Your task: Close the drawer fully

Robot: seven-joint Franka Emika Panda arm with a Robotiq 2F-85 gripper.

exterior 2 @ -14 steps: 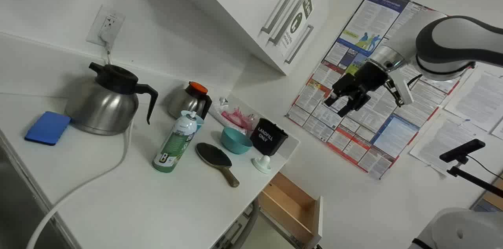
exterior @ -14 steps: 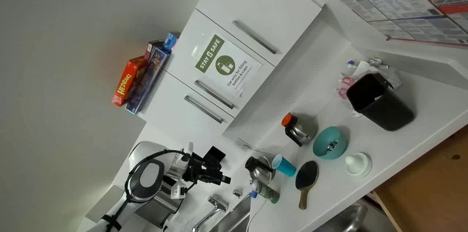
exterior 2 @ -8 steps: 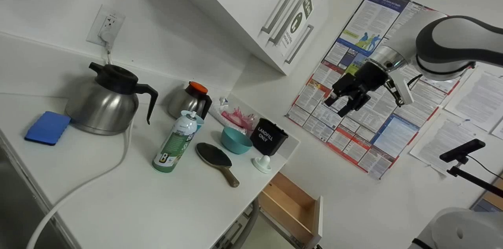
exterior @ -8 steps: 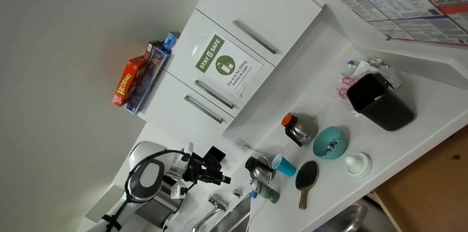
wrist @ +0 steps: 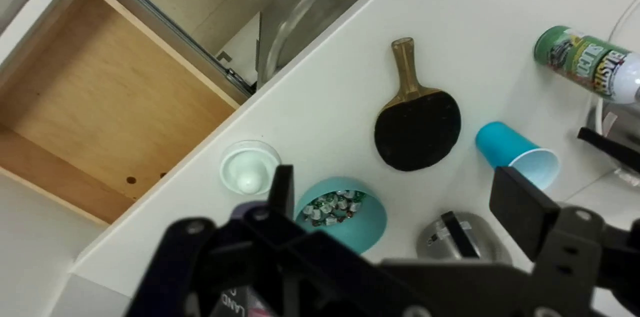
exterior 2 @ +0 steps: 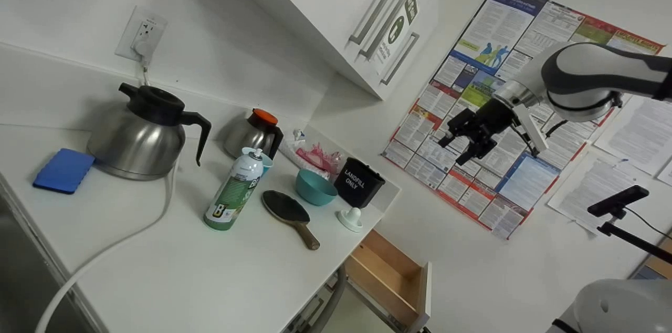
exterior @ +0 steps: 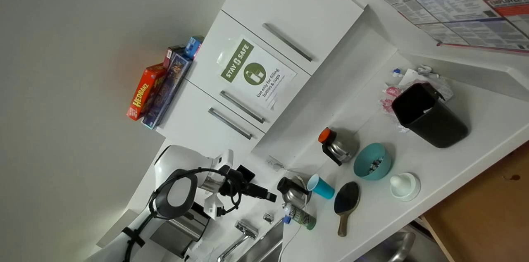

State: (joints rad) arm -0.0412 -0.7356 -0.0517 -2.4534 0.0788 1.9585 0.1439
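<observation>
The wooden drawer (exterior 2: 401,283) stands pulled out from under the white counter, its white front away from the counter. It also shows in an exterior view (exterior: 483,212), cut by the frame edge, and in the wrist view (wrist: 125,92) at the upper left. Its inside looks bare. My gripper (exterior 2: 452,152) is in the air, well above and apart from the drawer. It also shows side-on in an exterior view (exterior: 270,197). In the wrist view the gripper (wrist: 395,189) is open, its fingers wide apart with nothing held between them.
On the counter (exterior 2: 210,280) stand a teal bowl (wrist: 367,227), a paddle (wrist: 417,132), a white-green juicer (wrist: 250,169), a blue cup (wrist: 505,147), a spray can (exterior 2: 234,191), steel jugs (exterior 2: 139,136) and a black bin (exterior 2: 358,183). A wall cabinet (exterior 2: 341,12) hangs above.
The arm has moved in the last half second: the gripper is further right and slightly higher in one exterior view, and lower in the other. The drawer has not moved.
</observation>
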